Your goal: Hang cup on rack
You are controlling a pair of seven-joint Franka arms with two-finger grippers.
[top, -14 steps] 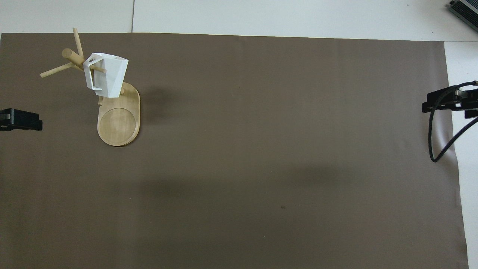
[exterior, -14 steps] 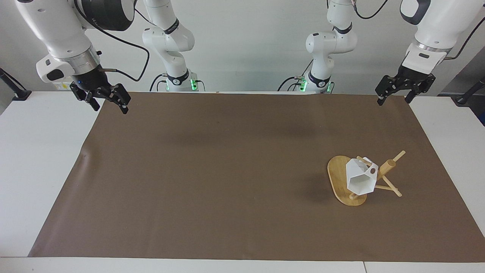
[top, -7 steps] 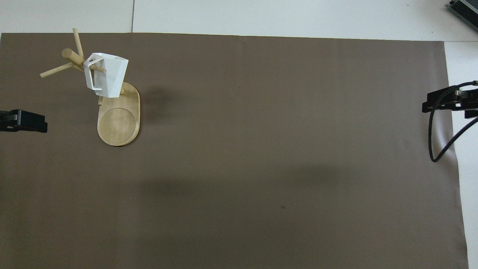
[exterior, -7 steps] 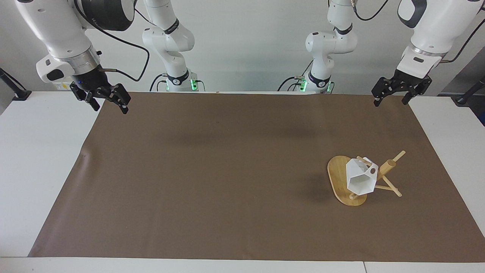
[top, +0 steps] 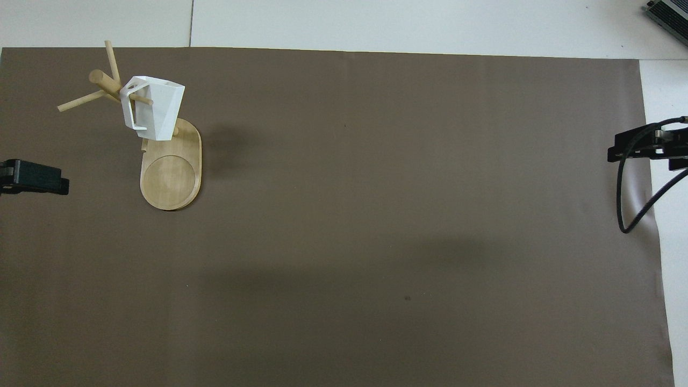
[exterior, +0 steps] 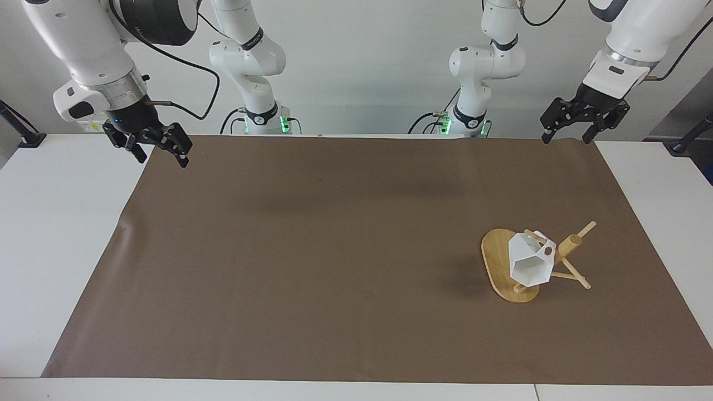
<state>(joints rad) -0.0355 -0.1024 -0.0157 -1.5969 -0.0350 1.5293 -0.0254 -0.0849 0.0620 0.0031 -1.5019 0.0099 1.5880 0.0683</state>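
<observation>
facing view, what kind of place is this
Most likely a robotics lab bench, not a kitchen: two arms stand at a white table under a brown mat, bare but for a rack with a cup hung on it.

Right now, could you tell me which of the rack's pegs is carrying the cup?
The peg threaded through the cup handle, pointing toward the right arm's end; the rack has other pegs, all bare.

A matt white cup (exterior: pixel 530 265) is hung on a smooth pale wooden rack (exterior: pixel 501 262); a matt brown mat (exterior: pixel 334 250) is laid beneath
</observation>
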